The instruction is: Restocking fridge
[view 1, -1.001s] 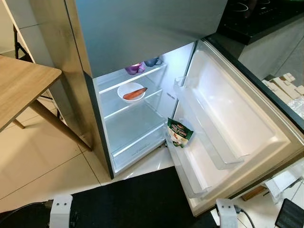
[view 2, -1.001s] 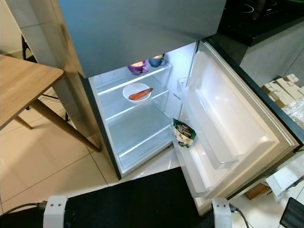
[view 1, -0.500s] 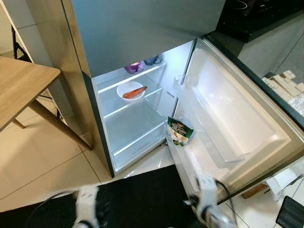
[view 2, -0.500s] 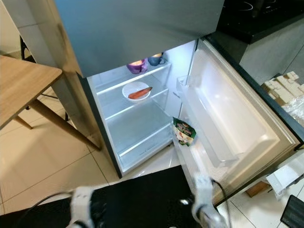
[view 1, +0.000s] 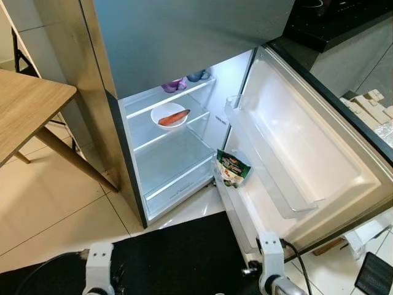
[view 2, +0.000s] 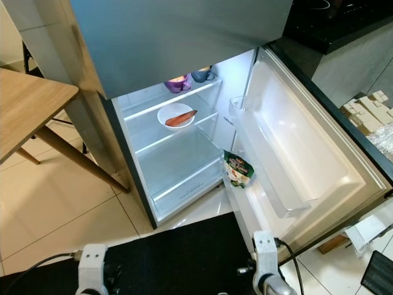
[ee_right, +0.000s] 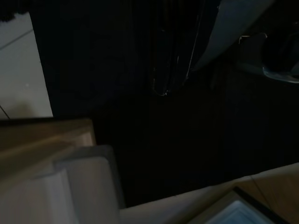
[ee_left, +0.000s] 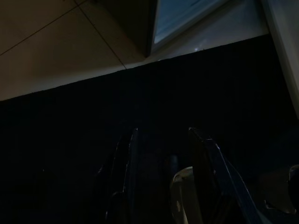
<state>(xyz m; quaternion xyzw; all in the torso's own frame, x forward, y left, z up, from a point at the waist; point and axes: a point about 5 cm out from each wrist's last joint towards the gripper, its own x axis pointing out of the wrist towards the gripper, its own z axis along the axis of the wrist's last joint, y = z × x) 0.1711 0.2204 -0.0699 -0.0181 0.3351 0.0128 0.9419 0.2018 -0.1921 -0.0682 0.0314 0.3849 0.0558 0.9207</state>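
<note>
**Fridge open, both arms swung low, nothing in hand**

Change: a second ago both wrists sat at the bottom frame edge, spread wide; then they blurred inward, and now left arm [view 1: 99, 270] and right arm [view 1: 271, 261] are steady again, closer to the fridge door [view 1: 307, 153]. Camera has shifted slightly too. Nothing inside the fridge moved. Reads as the robot repositioning between items, not placing; restock looks early.

Left gripper [ee_left: 161, 186] hangs over the black mat [view 1: 178, 258], fingers [ee_left: 122, 177] apart with nothing between them. Right gripper: wrist view too dark, can't tell the finger state.

Containers:
- Fridge [view 1: 172, 147] lower compartment open, lit.
- Top shelf [view 2: 175, 99]: purple cup [view 2: 177, 83] and blue-grey cup [view 2: 200, 75], contents not readable.
- Second shelf: white bowl [view 2: 175, 115] holding an orange piece, carrot-like [view 2: 182, 118].
- Lower shelf and bottom drawer [view 1: 178, 181] look bare.
- Door: green-and-white packet [view 1: 231, 170] standing in the lower door bin [view 1: 236, 212]; upper door bin [view 1: 270, 166] looks bare.

Wooden table [view 1: 24, 117] to the left of the fridge, cardboard boxes [view 1: 365, 110] far right.
</note>
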